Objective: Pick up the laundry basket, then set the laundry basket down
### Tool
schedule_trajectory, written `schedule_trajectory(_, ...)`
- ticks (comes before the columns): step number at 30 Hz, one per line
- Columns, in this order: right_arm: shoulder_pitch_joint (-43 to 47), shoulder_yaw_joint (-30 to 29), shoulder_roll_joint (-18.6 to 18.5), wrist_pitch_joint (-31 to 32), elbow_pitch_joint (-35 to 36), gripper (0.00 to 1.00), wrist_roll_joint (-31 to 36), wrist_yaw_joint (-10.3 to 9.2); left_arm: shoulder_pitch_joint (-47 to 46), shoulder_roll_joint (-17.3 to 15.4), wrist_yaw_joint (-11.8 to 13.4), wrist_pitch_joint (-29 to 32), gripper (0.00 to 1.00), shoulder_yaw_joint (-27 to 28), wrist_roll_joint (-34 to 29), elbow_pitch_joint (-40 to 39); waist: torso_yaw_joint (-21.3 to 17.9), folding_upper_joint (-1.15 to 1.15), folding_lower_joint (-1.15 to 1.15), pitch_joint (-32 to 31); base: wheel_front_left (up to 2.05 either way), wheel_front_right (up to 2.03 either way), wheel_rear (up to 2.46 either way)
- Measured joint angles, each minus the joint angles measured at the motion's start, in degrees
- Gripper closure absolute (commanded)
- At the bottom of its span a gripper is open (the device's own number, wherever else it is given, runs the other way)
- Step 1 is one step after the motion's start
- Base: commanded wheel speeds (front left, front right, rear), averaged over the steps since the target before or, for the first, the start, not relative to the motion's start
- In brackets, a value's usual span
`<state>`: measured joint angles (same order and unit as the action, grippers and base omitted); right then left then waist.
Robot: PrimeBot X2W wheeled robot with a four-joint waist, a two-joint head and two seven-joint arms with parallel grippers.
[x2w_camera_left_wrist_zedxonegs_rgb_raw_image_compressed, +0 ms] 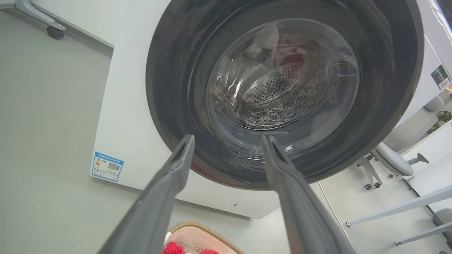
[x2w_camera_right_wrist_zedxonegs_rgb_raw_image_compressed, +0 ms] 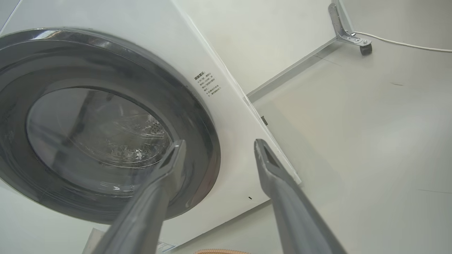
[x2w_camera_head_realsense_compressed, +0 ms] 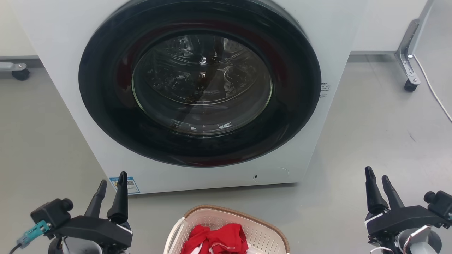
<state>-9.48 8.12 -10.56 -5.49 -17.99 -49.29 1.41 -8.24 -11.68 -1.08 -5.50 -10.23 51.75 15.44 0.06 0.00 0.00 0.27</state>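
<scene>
A: Ground: pale grey floor (x2w_camera_head_realsense_compressed: 370,134), smooth, with a white wall behind.

B: The basket?

A: The laundry basket (x2w_camera_head_realsense_compressed: 263,231) sits low on the floor just in front of the washing machine (x2w_camera_head_realsense_compressed: 63,53), cut off by the bottom edge of the head view. Cream perforated walls, brown woven-look rim, one white handle visible on its left side. A red garment (x2w_camera_head_realsense_compressed: 219,240) is bunched inside, with a bit of white cloth under it.

B: Hands?

A: The left hand (x2w_camera_head_realsense_compressed: 113,179) is to the basket's left and the right hand (x2w_camera_head_realsense_compressed: 376,174) is well off to its right. Both are clear of the basket and touch nothing. Each wrist view shows that hand's two dark fingers spread with a gap and nothing between them. Fingertips point toward the machine.

B: The machine?

A: White front-loader, dark round door (x2w_camera_head_realsense_compressed: 201,84) closed, perforated drum visible through the glass. A blue label (x2w_camera_head_realsense_compressed: 125,185) sits at its lower left corner, near the left hand's fingertips.

B: Further out?

A: A metal leg on a caster (x2w_camera_head_realsense_compressed: 408,60) at far right, with a white cable (x2w_camera_head_realsense_compressed: 432,88) trailing beside it. Another caster (x2w_camera_head_realsense_compressed: 19,72) at far left.
</scene>
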Motion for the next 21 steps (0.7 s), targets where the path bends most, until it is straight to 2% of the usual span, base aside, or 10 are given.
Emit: schedule_trajectory(21, -0.9, 5.5, -2.3, -4.4, -0.2, 0.00, 17.1, -2.99, -1.1, -2.7, 3.1, -4.3, 0.00, -5.7, -15.7, -0.5, -0.2, 0.00, 0.00, 0.4, 0.00, 0.00, 0.00)
